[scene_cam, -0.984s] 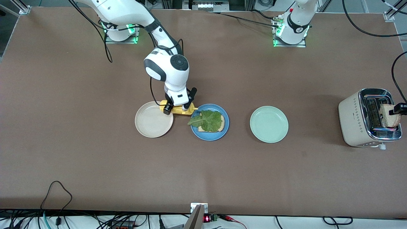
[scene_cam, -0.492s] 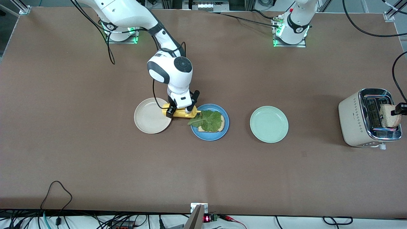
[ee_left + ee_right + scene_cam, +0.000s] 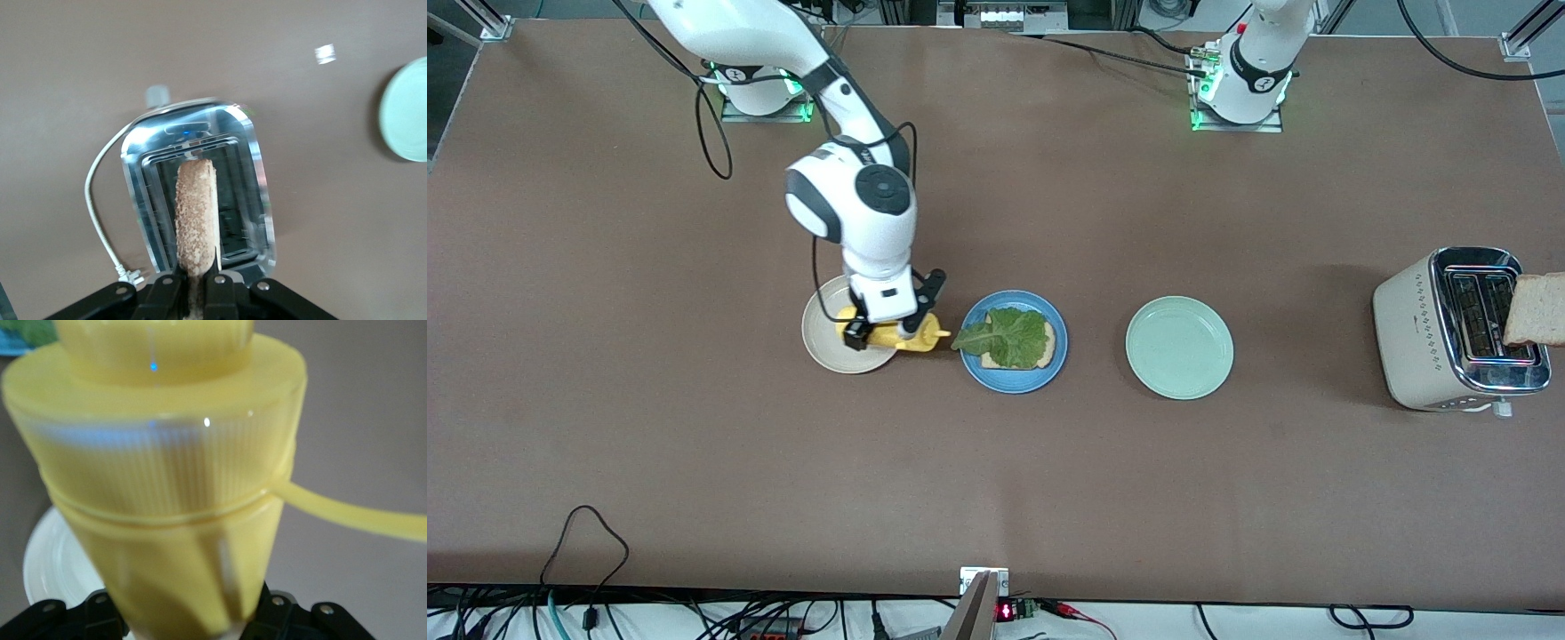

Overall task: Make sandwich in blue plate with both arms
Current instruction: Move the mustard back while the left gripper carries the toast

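Brown matte table [image 3: 694,444], bearing three round plates in a row. Round medium-blue plate [image 3: 1014,378] at the middle of the row, holding one squarish tan speckled bread slice [image 3: 1049,342] with a ruffled green lettuce leaf [image 3: 1009,336] laid on it, the leaf's tip overhanging the rim toward the right arm's end. Round cream-white plate [image 3: 823,342] just beside it at that end; round pale mint-green plate [image 3: 1179,348] at the other, apart from the blue one. Right gripper [image 3: 882,331], pinching a yellow plastic squeeze bottle [image 3: 903,339] held on its side over the cream-white plate's edge, nozzle toward the blue plate; the bottle [image 3: 173,487] fills the right wrist view. Cream-and-chrome two-slot toaster [image 3: 1449,333] at the left arm's end. Left gripper [image 3: 195,293], fingers pressed onto a second tan speckled bread slice [image 3: 195,223], held upright over the toaster's [image 3: 260,200] slots.
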Available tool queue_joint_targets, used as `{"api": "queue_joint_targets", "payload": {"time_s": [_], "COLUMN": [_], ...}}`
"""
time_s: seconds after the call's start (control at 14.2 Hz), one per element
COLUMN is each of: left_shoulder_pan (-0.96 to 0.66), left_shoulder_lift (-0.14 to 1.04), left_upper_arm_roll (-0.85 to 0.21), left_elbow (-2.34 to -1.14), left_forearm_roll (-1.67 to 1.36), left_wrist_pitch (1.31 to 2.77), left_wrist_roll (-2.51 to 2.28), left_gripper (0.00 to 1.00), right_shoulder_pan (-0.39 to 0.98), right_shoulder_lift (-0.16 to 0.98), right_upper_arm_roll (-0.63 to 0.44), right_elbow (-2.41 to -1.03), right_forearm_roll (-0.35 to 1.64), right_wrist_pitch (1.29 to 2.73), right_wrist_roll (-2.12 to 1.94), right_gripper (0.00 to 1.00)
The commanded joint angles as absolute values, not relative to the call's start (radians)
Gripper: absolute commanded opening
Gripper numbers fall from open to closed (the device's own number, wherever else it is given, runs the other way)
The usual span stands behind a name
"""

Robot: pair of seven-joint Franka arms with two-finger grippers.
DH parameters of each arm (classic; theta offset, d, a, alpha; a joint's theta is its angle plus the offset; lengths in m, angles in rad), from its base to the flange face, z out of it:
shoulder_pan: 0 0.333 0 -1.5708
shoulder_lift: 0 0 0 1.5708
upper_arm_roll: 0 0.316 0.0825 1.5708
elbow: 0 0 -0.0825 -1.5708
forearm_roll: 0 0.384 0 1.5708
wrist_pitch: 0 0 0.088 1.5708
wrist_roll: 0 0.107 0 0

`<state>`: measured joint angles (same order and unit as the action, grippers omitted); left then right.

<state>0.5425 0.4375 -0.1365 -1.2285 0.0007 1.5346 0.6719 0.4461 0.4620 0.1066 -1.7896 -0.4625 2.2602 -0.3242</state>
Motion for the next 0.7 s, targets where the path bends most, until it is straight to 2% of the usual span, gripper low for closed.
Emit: {"api": "queue_joint_targets", "payload": {"time_s": [0.0, 0.14, 0.28, 0.42, 0.63], "left_shoulder_pan": [0.407, 0.309, 0.25, 0.172, -0.006], "left_shoulder_lift": [0.421, 0.391, 0.393, 0.414, 0.463], "left_upper_arm_roll": [-0.135, -0.156, -0.24, -0.307, -0.308], "left_elbow": [-1.152, -1.158, -1.172, -1.193, -1.223], "left_forearm_roll": [-0.012, -0.018, -0.047, -0.057, -0.051], "left_wrist_pitch": [1.439, 1.425, 1.401, 1.439, 1.551], "left_wrist_roll": [0.663, 0.596, 0.438, 0.24, -0.028], "left_gripper": [0.01, 0.01, 0.01, 0.01, 0.01], "right_shoulder_pan": [0.252, 0.076, -0.113, -0.217, -0.365], "right_shoulder_lift": [0.309, 0.224, 0.166, 0.146, 0.152], "right_upper_arm_roll": [0.211, 0.312, 0.426, 0.437, 0.437], "right_elbow": [-1.899, -1.943, -1.983, -1.983, -1.982], "right_forearm_roll": [-0.346, -0.301, -0.215, -0.067, 0.119], "right_wrist_pitch": [2.252, 2.25, 2.246, 2.208, 2.186], "right_wrist_roll": [-0.477, -0.611, -0.788, -1.024, -1.381], "right_gripper": [0.0, 0.0, 0.0, 0.0, 0.0]}}
